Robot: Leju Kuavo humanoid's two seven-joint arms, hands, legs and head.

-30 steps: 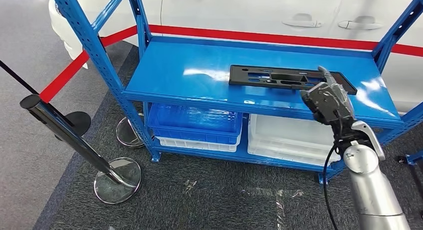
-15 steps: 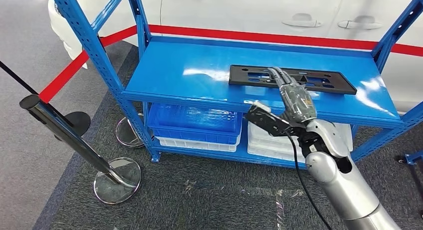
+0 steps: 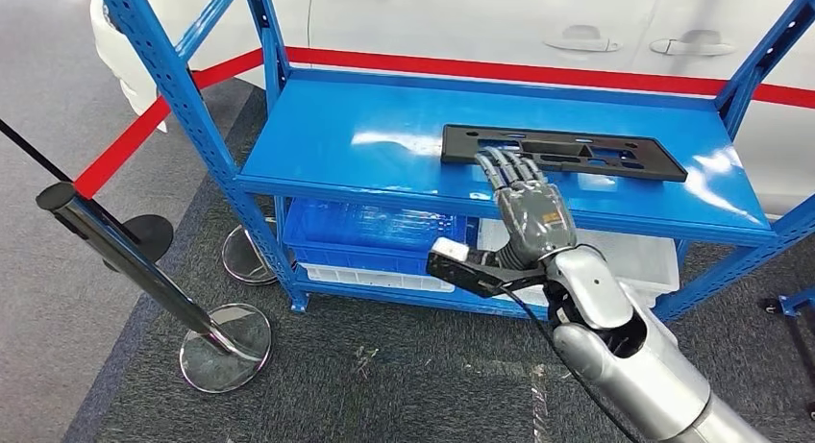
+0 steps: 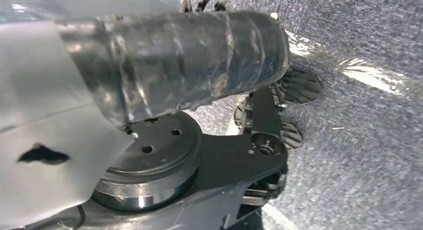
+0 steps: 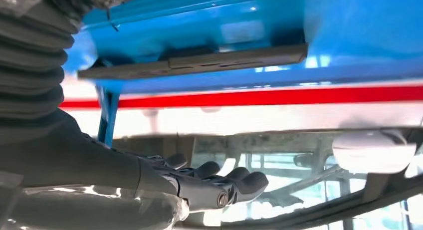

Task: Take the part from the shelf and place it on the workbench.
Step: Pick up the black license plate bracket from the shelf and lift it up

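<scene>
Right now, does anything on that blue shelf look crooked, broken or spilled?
Nothing stands out. The black part lies flat on the top shelf, near its front edge and undamaged as far as I can see. The right robot hand reaches toward it with fingers spread. The bins below sit neatly.

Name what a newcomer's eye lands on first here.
The bright blue shelf stands in front of a white car, with a flat black part lying on its top deck. The right robot hand reaches over the front edge, fingers extended at the part's near edge, not yet gripping it.
</scene>
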